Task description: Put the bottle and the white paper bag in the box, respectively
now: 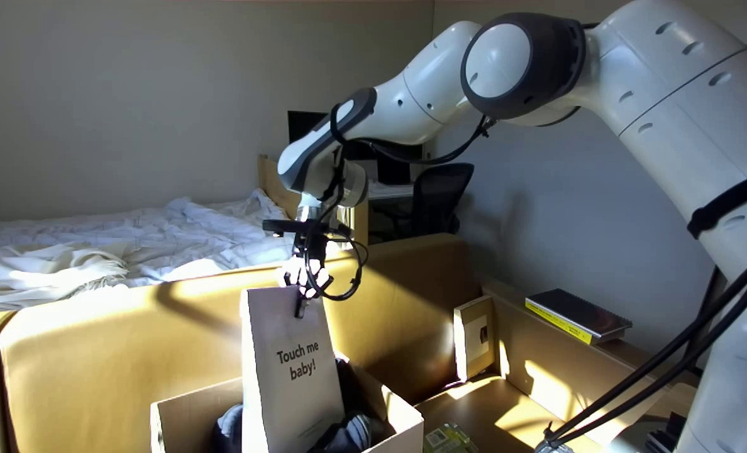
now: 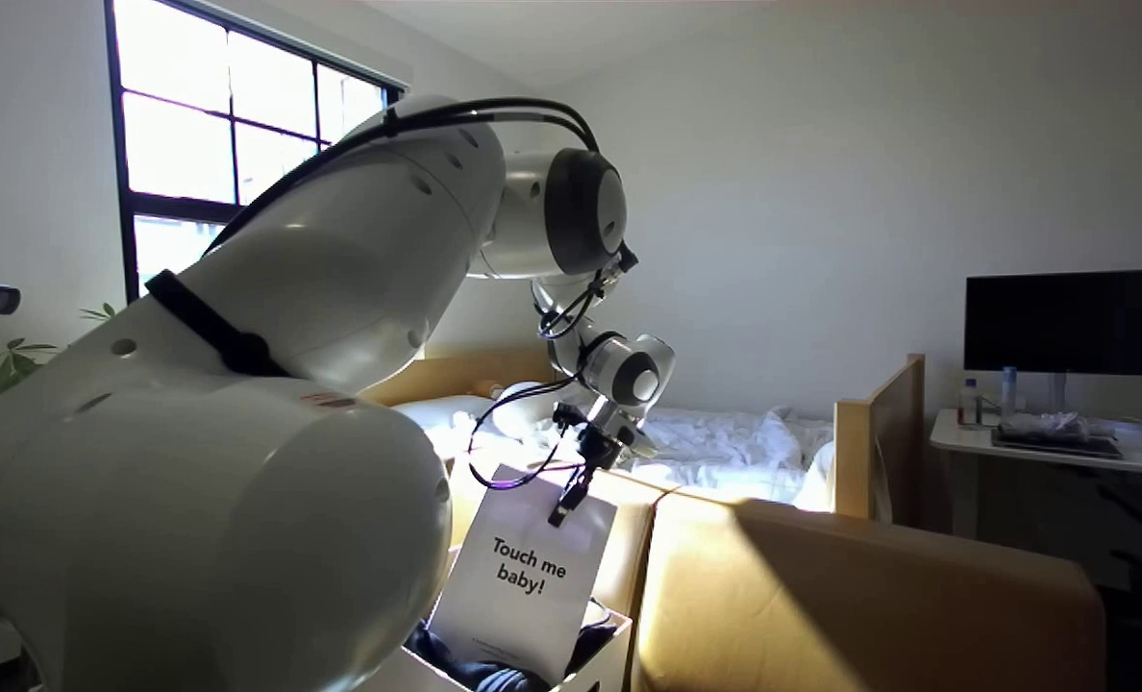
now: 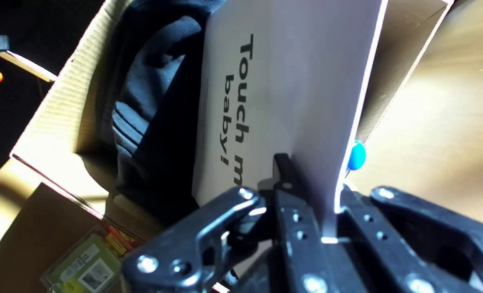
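Note:
The white paper bag (image 1: 295,371) with black lettering stands tilted, its lower part inside the brown cardboard box (image 1: 200,402). It also shows in an exterior view (image 2: 533,586) and the wrist view (image 3: 262,93). My gripper (image 1: 301,302) is at the bag's top edge. In the wrist view my gripper (image 3: 314,191) has its two fingers closed on either side of that edge, pinching it. The bag's bottom is among dark cloth and partly hidden. The bottle's blue cap (image 3: 356,155) shows behind the bag, near the box's rim; its body is hidden.
Dark cloth (image 3: 152,93) lies in the box. A green package (image 1: 449,438) is beside the box on the sofa seat. A smaller upright carton (image 1: 474,340) leans in the sofa corner. The sofa backrest (image 1: 128,352) rises behind the box. A black notebook (image 1: 578,311) lies on the sofa arm.

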### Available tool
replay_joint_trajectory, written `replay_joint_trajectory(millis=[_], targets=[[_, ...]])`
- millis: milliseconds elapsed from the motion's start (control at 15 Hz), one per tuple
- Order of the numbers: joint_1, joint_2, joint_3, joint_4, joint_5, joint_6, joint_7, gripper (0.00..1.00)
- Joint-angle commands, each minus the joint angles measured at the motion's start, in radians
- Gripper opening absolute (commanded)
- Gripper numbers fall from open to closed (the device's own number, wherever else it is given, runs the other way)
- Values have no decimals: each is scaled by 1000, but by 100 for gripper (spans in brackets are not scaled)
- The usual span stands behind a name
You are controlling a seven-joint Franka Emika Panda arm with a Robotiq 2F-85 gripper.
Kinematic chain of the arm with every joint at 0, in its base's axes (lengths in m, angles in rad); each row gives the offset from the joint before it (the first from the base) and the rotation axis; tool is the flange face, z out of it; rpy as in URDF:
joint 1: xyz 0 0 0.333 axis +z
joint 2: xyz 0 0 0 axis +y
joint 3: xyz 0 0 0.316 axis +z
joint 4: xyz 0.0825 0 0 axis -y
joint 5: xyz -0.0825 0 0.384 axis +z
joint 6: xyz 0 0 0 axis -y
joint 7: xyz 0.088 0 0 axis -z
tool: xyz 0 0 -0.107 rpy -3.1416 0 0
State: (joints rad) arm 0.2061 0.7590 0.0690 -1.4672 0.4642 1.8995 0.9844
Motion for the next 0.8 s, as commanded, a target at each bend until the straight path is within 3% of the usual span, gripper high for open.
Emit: replay_joint_trajectory(millis=[0, 400, 600, 733], targets=[[21, -18, -13, -16, -58, 60, 23, 41], [19, -131, -43, -88, -171, 134, -6, 78], [-10, -258, -58, -180, -166, 281, -18, 99], [-41, -341, -64, -232, -147, 370, -26, 100]])
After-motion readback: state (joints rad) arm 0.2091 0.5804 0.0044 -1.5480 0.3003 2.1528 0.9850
